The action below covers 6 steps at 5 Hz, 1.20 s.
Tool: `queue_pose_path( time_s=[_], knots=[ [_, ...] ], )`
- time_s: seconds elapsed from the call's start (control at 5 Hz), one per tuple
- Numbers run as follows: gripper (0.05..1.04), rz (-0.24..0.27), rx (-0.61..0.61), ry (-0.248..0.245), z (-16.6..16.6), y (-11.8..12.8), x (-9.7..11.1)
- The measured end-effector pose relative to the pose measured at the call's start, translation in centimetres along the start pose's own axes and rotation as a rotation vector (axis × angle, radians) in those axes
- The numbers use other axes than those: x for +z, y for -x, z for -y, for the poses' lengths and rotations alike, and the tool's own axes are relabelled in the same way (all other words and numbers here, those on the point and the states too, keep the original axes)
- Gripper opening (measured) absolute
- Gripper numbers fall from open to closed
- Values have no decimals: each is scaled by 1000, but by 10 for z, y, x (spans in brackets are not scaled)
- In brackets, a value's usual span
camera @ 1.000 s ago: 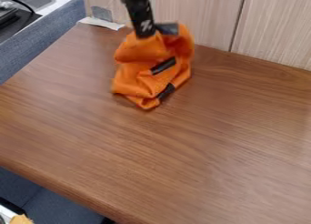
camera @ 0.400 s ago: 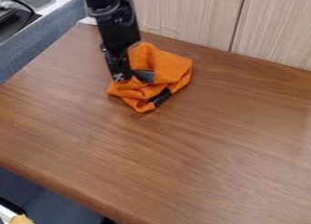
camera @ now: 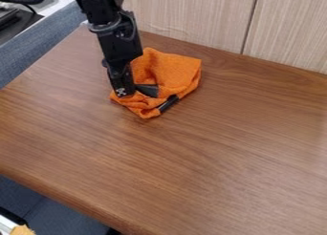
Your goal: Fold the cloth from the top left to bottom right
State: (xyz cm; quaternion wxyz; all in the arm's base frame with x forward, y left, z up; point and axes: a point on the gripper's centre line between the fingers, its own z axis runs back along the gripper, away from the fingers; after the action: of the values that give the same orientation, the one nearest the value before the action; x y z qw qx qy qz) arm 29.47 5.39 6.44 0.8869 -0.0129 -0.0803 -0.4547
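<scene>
One brown wooden table (camera: 204,157) spreads out beneath your orange cloth, with bare wood most widely toward the camera. Beyond the cloth, past the table's far edge, you have pale, wood-grained panels (camera: 191,19) with a dark vertical seam between them. Off to the cloth's left in the view, a blue-grey fabric-like surface (camera: 45,43) runs along the table's side. Your black robot arm (camera: 117,36) slants down from the upper left, partly in front of the cloth, and its black gripper (camera: 125,91) is low at the cloth's left part. You can't tell from here whether that gripper is spread, pressed together or pinching fabric. The orange, soft fabric cloth (camera: 176,71) itself lies rumpled on the table, nearer the far edge, with a broad, smoother flap at its upper right and bunched folds at its lower left. Up and well left of it, you can see part of a dark, flat-topped unit (camera: 19,26). Smallest is one mark on the cloth: a narrow black strip (camera: 168,103) on its lower right edge.
</scene>
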Motion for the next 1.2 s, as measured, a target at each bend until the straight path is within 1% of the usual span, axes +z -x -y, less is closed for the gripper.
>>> queue_pose_path(
  time_s=[0.2, 0.4, 0.6, 0.8, 1.0, 1.2],
  knots=[
    [241, -44, 36, -10, 0, 3, -1],
    [506, -54, 51, -3, 1, 5, -1],
    [806, -74, 66, 2, 2, 7, 0],
    [1004, -65, 56, -30, -1, -1, 13],
    [1003, -29, 48, -51, -1, -8, 30],
    [1000, 20, 31, -66, 1, -18, 52]
  ],
)
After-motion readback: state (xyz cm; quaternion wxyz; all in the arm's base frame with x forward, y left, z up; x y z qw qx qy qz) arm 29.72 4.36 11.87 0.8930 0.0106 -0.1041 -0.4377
